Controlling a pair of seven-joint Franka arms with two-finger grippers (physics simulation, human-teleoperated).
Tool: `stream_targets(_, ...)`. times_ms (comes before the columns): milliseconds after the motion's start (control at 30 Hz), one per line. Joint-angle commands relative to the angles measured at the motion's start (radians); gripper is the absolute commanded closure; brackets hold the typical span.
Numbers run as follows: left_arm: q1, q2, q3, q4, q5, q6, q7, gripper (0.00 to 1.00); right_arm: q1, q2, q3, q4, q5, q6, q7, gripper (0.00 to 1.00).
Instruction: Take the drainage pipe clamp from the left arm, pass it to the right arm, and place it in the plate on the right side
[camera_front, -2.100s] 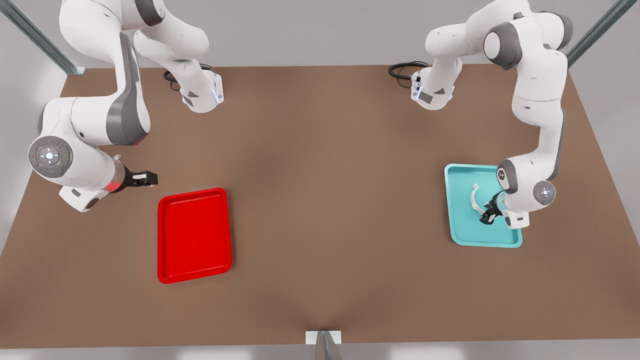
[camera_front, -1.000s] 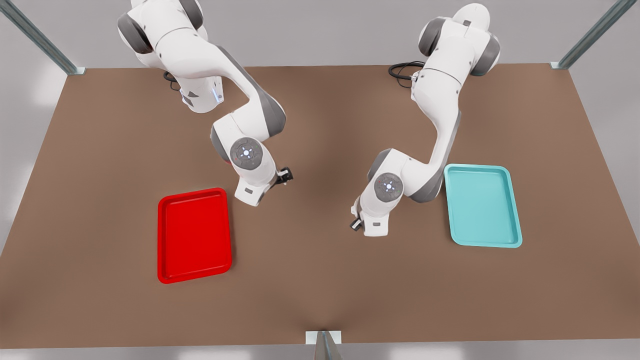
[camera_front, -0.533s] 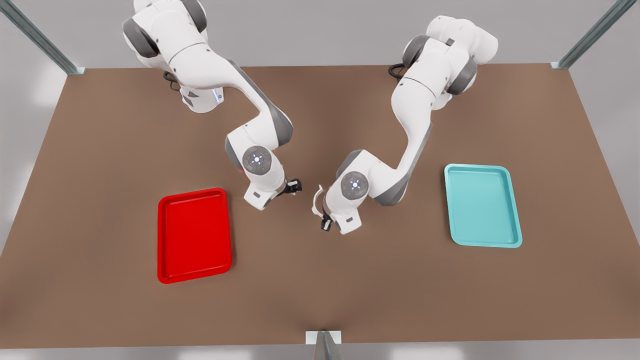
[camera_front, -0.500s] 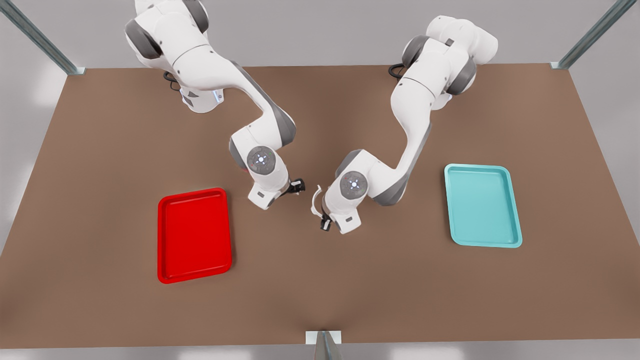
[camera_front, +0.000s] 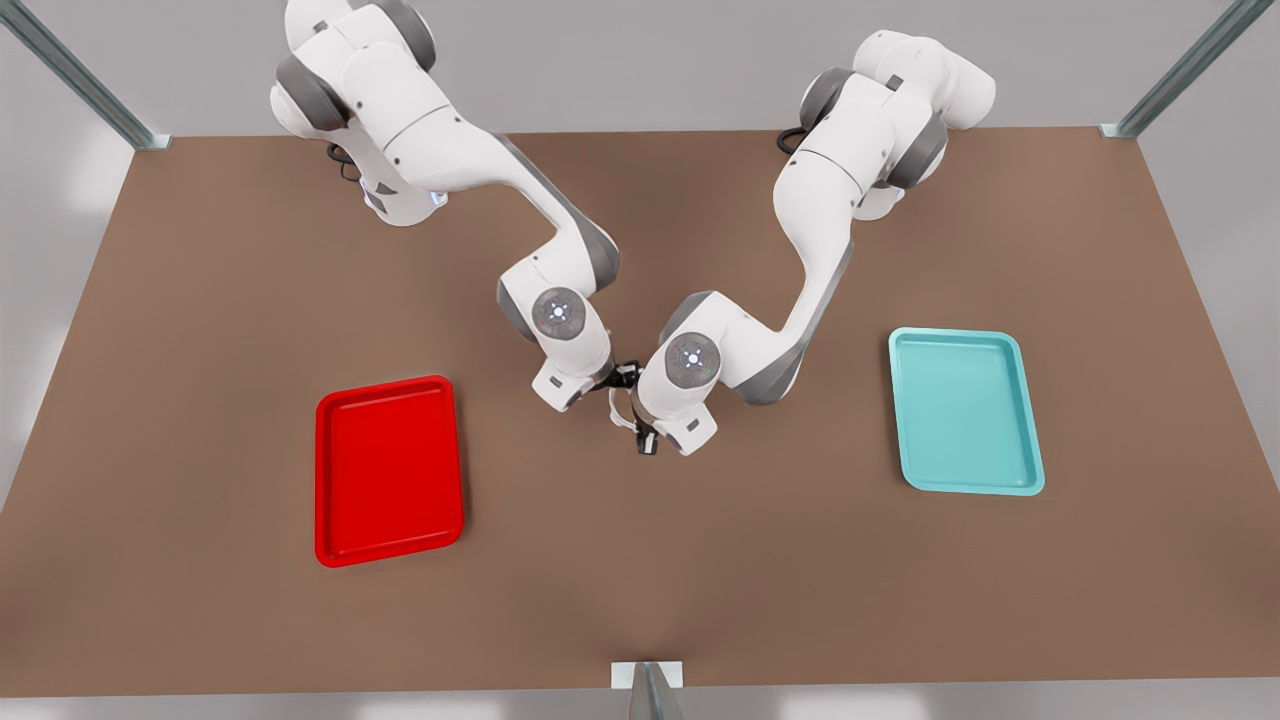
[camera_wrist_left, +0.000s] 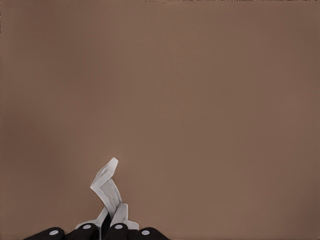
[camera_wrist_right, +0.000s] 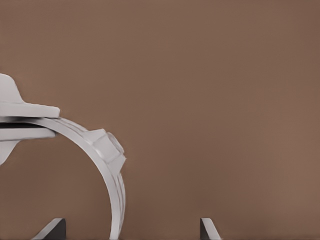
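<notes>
Handover is the step in hand. Both arms meet over the bare middle of the table (camera_front: 640, 560), the red plate (camera_front: 389, 470) off at 9 o'clock from them and the teal tray (camera_front: 966, 411) at 3 o'clock, both empty.

The left gripper (camera_front: 643, 437) — on the arm at the front view's right — is clamped on the clamp (camera_front: 617, 405); in its wrist view its black fingertips (camera_wrist_left: 116, 232) pinch the white band at one end while the rest of the clamp (camera_wrist_left: 106, 185) stands up away from them, clear of the table.

The right gripper (camera_front: 624, 375), on the arm at the front view's left, sits just at 11 o'clock of the clamp. Its jaws are spread wide: in its wrist view the two fingertips (camera_wrist_right: 52, 229) stand well apart with the arc of the clamp (camera_wrist_right: 107, 165) passing between them, nearer one finger than the other and touching neither, as far as I can tell.

Next, I judge, the right jaws need to close squarely on the arc — it is thin and curved, so an off-centre pinch could twist it. Only once that grip is firm should the left gripper let go and back off. Then the right arm carries the clamp towards 9 o'clock and sets it inside the plate's rim.
</notes>
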Motion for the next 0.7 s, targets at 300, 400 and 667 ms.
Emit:
stream_targets(300,-0.001,-0.002,-0.006,0.013,0.0,-0.005,-0.066,0.79,0.017,0.027,0.0,-0.025,-0.001,0.039,0.13,0.06)
stream_targets(400,-0.001,-0.002,-0.006,0.013,0.0,-0.003,-0.066,0.79,0.019,0.029,0.0,-0.025,-0.004,0.039,0.128,0.46)
stream_targets(667,0.001,-0.007,-0.003,0.013,0.003,-0.007,-0.063,0.0,0.017,0.036,-0.001,-0.002,-0.015,0.035,0.159,0.79)
